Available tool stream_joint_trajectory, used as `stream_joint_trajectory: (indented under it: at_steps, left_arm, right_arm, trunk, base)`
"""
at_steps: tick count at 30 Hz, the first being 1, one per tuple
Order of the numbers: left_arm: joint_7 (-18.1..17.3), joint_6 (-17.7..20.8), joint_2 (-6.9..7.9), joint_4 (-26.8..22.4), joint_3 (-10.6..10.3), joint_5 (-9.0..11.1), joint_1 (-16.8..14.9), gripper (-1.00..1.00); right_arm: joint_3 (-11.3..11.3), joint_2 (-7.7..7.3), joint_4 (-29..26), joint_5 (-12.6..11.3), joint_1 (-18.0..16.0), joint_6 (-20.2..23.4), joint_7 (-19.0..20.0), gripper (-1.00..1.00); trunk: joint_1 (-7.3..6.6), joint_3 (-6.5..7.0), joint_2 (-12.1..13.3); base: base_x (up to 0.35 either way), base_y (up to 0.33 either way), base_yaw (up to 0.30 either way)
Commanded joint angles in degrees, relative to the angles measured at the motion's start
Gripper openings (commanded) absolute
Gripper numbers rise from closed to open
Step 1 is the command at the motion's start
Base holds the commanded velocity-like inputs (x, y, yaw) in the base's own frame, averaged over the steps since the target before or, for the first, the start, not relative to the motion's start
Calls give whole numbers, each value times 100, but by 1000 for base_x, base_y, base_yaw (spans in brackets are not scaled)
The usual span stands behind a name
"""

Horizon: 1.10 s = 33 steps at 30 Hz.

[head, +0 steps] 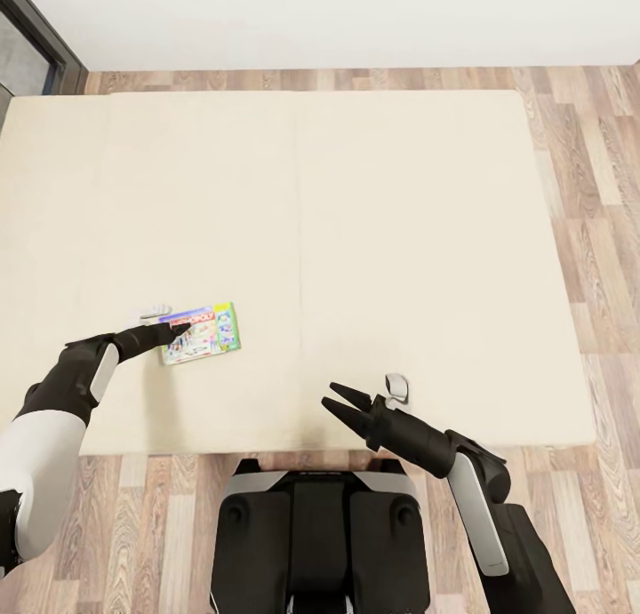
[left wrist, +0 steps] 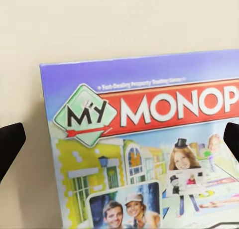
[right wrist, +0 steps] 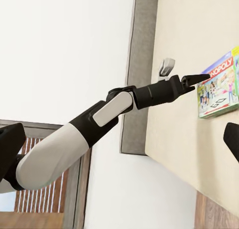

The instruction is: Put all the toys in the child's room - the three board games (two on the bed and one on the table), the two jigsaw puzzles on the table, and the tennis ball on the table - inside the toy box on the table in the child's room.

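One board game point(head: 201, 332), a flat box with a blue, red and green "My Monopoly" cover, lies on the near left part of the cream bed point(head: 356, 241). My left gripper point(head: 176, 329) reaches over the box's left end. In the left wrist view the left gripper point(left wrist: 120, 139) is open, its dark fingertips point(left wrist: 10, 144) wide apart with the box point(left wrist: 149, 154) lying between and below them. My right gripper point(head: 345, 400) hangs open over the bed's near edge, holding nothing. The right wrist view shows the left arm's gripper point(right wrist: 198, 79) at the board game point(right wrist: 219, 87).
Two small grey-white parts of my own arms show over the bed, one point(head: 153, 312) by the left gripper and another point(head: 397, 386) by the right gripper. Wood plank floor point(head: 596, 196) borders the bed on the right. A dark-framed window point(head: 36, 50) is at the far left. My base point(head: 320, 543) stands against the near edge.
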Motion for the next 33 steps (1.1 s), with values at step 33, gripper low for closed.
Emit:
stream_joint_trajectory:
  at_steps: [33]
  left_arm:
    - [-12, 52, -24, -5, -11, 45, -1, 100]
  right_arm:
    - [-10, 2, 0, -33, -3, 31, 33, 100]
  trunk:
    - [3, -111, -9]
  base:
    - [0, -74, 0]
